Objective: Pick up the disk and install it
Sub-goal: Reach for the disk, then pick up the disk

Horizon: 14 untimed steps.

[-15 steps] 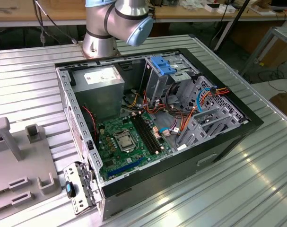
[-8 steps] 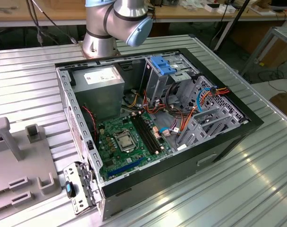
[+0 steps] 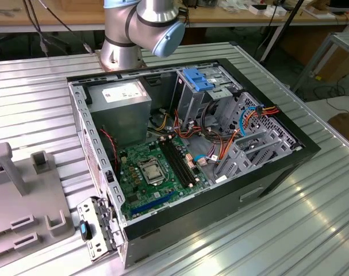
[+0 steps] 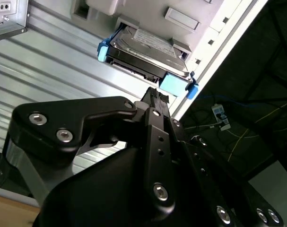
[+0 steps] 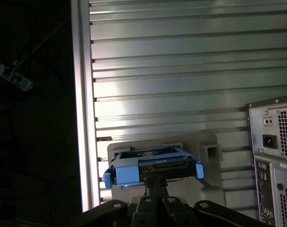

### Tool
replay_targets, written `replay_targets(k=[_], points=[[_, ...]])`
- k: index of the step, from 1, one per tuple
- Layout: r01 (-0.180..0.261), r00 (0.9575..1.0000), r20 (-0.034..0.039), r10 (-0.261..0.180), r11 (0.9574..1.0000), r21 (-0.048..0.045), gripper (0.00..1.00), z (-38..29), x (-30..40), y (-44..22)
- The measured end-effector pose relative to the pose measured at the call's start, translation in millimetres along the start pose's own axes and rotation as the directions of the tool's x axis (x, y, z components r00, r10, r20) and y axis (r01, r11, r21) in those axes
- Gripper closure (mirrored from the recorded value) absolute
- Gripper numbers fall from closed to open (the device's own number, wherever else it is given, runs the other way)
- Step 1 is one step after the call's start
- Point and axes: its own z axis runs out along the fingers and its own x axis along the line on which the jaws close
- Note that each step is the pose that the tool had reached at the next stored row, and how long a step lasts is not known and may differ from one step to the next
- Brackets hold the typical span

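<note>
The disk (image 4: 145, 52) lies flat in a grey cradle (image 5: 214, 165) on the counter (image 5: 181, 71), likely so its blue-railed end faces the end effector (image 5: 156, 180), which sits at that end; it isn't pinching the disk.

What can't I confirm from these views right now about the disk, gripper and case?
- Whether the gripper touches the disk: in both wrist views the fingertips appear right by the disk's near edge.
- How deep the disk sits in its grey holder: first wrist view, holder walls hide it.
- The arm past its lower joints: exterior view, cut off by the top edge.
</note>
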Motion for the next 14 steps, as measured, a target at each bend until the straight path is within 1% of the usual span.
replay_targets(k=[12, 14], points=[[0.001, 1.0000, 0.0000, -0.001, 1.0000, 0.0000, 0.89, 0.0, 1.0, 0.0], [0.013, 0.9999, -0.0007, -0.013, 0.9999, -0.0002, 0.89, -0.1, 1.1, 0.0]])
